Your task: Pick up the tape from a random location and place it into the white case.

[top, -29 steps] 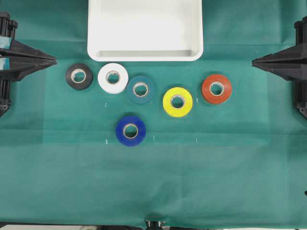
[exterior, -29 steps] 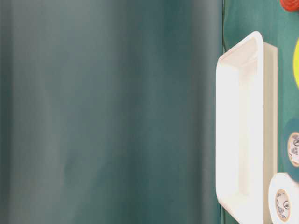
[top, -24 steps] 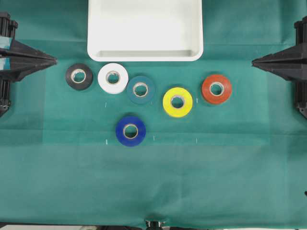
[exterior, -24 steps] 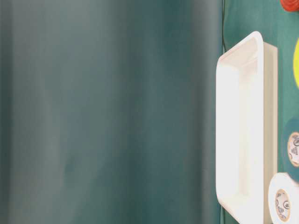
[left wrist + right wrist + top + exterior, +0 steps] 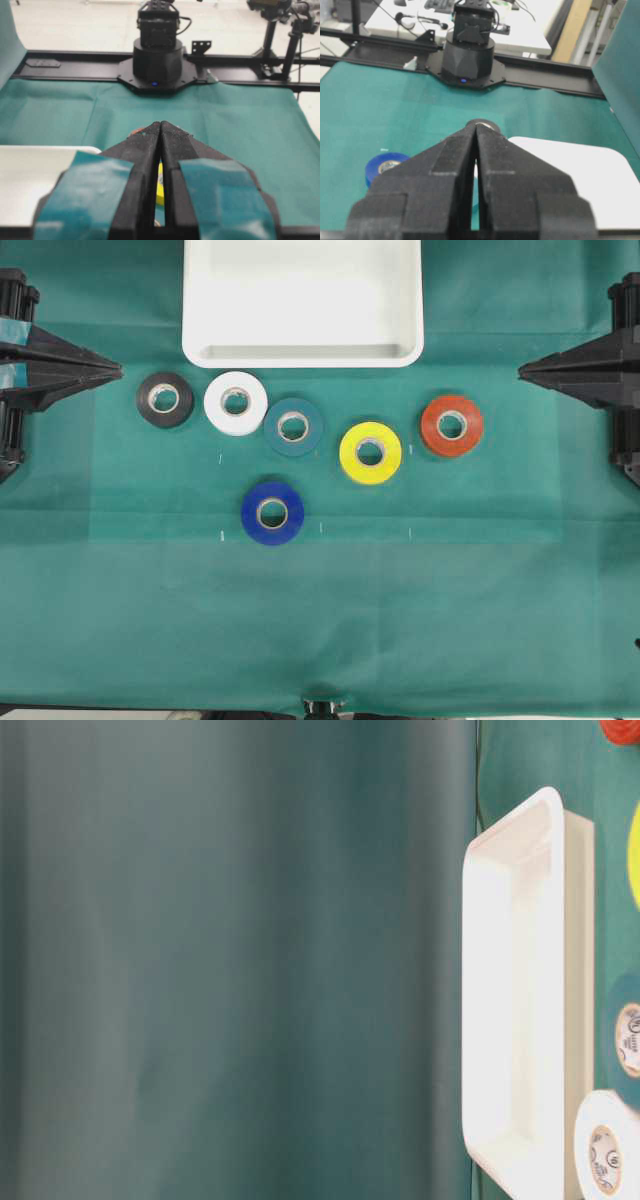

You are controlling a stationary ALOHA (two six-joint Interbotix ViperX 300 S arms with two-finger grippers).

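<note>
The white tape (image 5: 236,403) lies flat on the green cloth just in front of the white case (image 5: 302,352), between a black roll (image 5: 165,399) and a teal roll (image 5: 294,427). It also shows in the table-level view (image 5: 607,1147) beside the case (image 5: 552,1020). My left gripper (image 5: 117,369) is shut and empty at the left edge, left of the black roll; its tips meet in the left wrist view (image 5: 160,124). My right gripper (image 5: 523,368) is shut and empty at the right edge; its tips meet in the right wrist view (image 5: 476,124).
A yellow roll (image 5: 370,452), an orange-red roll (image 5: 452,426) and a blue roll (image 5: 272,512) also lie on the cloth. The case stands at the back middle. The other arm's base (image 5: 157,55) stands across the table.
Both grippers have crept slightly inward toward the middle of the table. The rolls and the case have not moved.
</note>
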